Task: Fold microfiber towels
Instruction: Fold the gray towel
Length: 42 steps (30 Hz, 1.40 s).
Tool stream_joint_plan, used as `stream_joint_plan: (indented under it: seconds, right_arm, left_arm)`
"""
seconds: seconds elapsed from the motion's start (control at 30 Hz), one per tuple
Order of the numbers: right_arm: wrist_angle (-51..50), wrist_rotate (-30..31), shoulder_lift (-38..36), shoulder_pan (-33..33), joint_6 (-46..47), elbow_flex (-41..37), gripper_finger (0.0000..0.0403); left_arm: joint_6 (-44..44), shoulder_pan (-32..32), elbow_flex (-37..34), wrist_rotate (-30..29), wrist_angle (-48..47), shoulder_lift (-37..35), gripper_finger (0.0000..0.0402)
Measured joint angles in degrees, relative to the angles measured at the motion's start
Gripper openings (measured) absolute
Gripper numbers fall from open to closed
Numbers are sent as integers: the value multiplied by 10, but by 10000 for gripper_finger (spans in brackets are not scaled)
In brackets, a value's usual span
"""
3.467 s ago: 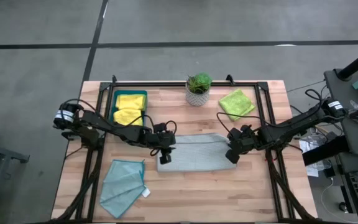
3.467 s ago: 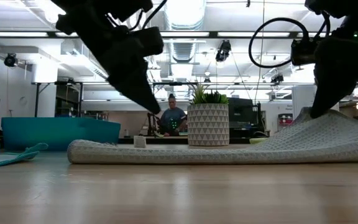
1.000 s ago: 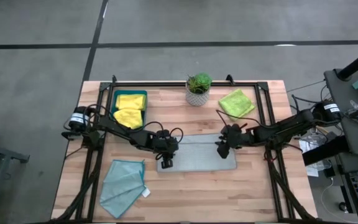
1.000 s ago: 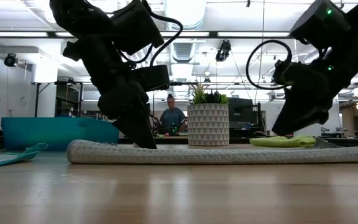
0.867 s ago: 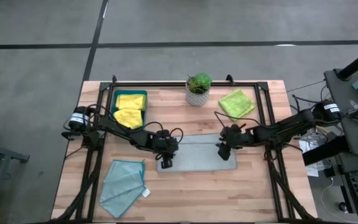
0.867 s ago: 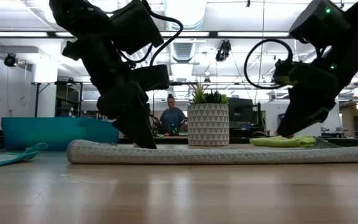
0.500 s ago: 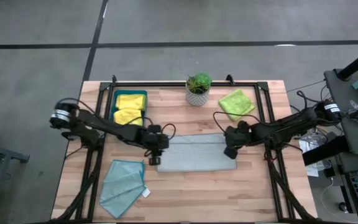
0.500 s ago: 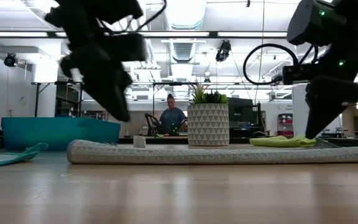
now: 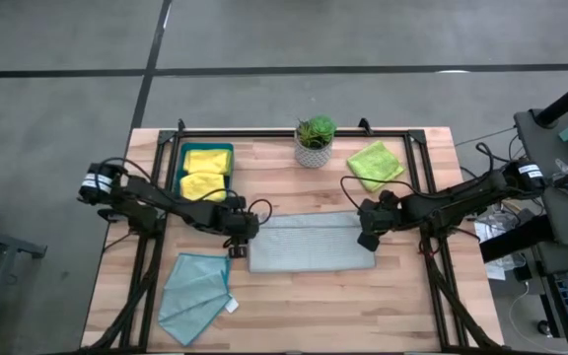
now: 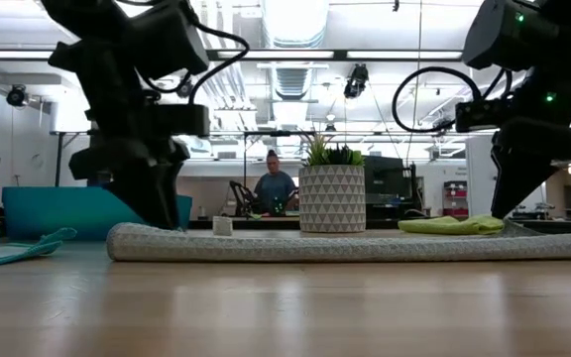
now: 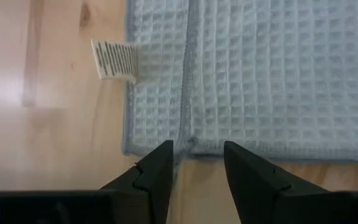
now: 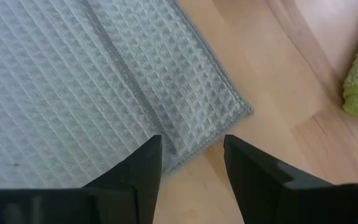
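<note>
The pale grey towel [image 9: 312, 243] lies folded flat in a long rectangle at the table's middle; a white printed tag [image 11: 114, 60] sticks out from its left edge. My left gripper [image 9: 235, 245] hangs open just over the towel's left edge [image 11: 157, 146], fingers pointing steeply down. My right gripper [image 9: 367, 240] hangs open over the towel's right edge [image 12: 229, 102]. Neither has anything between its fingers. A light teal towel [image 9: 197, 286] lies spread at the near left. A lime green towel [image 9: 376, 163] lies folded at the far right. Two yellow towels [image 9: 205, 170] lie in the tray.
The dark teal tray [image 9: 178, 163] stands at the far left. A potted plant [image 9: 315, 141] in a white pot stands at the far middle, behind the grey towel. A black frame rail runs around the table. A person [image 10: 274, 188] sits in the room beyond.
My left gripper has gone from the grey towel's near left corner toward the table's left edge and a little down, and now hangs at the towel's left edge. My right gripper has shifted slightly toward the far side and tipped steeper. The towel's raised right end now lies flat.
</note>
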Motion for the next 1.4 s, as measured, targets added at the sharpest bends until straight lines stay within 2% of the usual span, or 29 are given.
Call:
stream_joint_plan:
  seconds: [0.2, 0.53, 0.63, 0.7, 0.93, 1.4]
  right_arm:
    - [-5, -31, 0, 0, 0, 0, 164]
    - [24, -41, 0, 0, 3, -20, 161]
    - [46, -41, 0, 0, 3, -33, 152]
    - [48, -41, 0, 0, 3, -35, 131]
    - [51, -41, 0, 0, 0, -35, 19]
    - [17, -51, -19, 4, -34, 9, 9]
  left_arm:
    - [0, 1, 1, -5, 1, 4, 109]
    - [-2, 1, -1, -10, 1, 4, 6]
    - [-3, 1, -1, -10, 1, 4, 5]
    - [-3, 1, -1, -10, 1, 4, 2]
    - [-2, 0, 1, -12, 11, 4, 0]
    - [36, -3, 8, -13, -9, -25, 4]
